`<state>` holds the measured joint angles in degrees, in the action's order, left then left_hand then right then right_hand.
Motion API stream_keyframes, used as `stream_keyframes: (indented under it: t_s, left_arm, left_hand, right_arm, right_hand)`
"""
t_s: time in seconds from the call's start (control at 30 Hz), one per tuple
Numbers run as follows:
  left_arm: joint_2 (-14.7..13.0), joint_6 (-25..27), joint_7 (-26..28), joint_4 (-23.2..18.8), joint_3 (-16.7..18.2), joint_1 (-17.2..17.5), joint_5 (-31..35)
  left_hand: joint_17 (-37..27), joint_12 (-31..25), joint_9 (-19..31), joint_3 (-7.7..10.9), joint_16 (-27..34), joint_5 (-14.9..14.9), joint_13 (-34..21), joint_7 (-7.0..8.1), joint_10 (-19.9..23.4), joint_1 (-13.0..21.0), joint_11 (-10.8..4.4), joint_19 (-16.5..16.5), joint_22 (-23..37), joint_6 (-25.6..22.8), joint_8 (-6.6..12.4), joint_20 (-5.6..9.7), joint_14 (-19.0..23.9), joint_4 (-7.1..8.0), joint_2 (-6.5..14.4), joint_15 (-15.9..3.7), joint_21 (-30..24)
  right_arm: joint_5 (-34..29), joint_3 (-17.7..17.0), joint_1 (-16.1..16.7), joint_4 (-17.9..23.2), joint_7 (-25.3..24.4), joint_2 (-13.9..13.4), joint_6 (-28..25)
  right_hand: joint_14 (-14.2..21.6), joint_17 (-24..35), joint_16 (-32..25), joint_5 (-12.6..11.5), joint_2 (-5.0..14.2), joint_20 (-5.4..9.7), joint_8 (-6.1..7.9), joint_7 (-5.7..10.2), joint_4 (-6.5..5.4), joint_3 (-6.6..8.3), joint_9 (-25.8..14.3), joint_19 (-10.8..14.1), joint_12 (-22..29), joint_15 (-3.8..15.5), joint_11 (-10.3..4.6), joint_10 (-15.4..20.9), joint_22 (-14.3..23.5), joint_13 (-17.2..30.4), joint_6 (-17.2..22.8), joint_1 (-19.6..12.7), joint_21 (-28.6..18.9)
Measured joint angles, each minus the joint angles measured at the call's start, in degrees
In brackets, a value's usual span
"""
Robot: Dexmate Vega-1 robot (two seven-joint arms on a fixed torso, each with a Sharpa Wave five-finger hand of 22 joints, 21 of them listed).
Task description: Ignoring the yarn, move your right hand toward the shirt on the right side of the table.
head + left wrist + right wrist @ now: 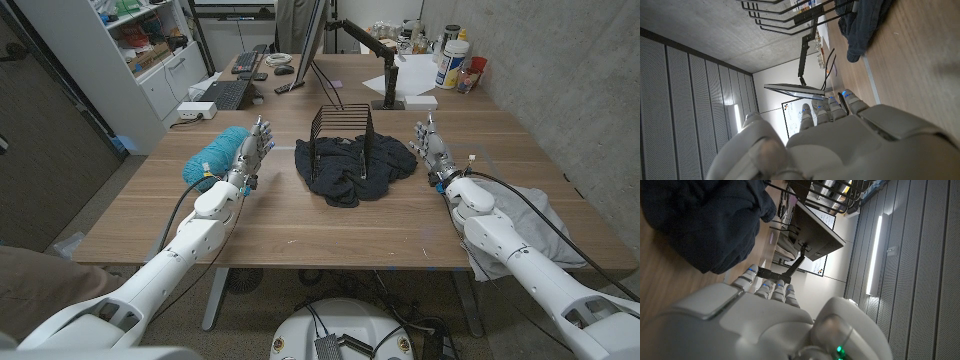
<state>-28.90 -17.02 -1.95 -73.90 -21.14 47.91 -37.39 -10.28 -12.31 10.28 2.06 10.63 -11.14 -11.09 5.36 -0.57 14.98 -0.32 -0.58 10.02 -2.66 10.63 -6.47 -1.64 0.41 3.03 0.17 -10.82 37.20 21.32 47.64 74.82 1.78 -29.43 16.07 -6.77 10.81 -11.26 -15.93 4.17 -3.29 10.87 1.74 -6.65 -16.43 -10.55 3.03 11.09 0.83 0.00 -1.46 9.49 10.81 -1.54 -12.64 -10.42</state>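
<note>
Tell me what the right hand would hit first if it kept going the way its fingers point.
Probably nothing soon: the right hand points up the bare table toward the white items near the monitor stand; depth unclear.

Materials & finish
Desk point(300, 225): matt wood grain. Rack point(341, 128): thin black metal wire. Dark shirt point(355, 165): soft crumpled cloth. Yarn point(212, 155): fuzzy teal. Hands: smooth glossy white plastic.
</note>
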Motion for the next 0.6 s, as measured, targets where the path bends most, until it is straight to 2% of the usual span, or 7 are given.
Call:
stream_keyframes:
  t_s: [0.6]
  left_arm:
    - [0.41,-0.43,-0.36,0.75,0.01,-0.48,-0.08]
  left_hand:
    - [0.01,0.00,-0.01,-0.01,0.02,0.00,0.00,-0.01,0.00,0.00,0.00,0.00,-0.01,0.00,0.00,0.01,0.00,-0.01,0.00,0.00,0.00]
  right_arm:
    - [-0.17,0.03,-0.29,0.54,-0.01,-0.30,-0.62]
  right_hand:
    - [-0.10,-0.01,0.00,0.00,0.00,0.01,0.00,0.00,0.00,0.00,0.01,-0.01,0.00,0.11,0.00,0.01,-0.01,-0.01,0.00,0.00,0.00]
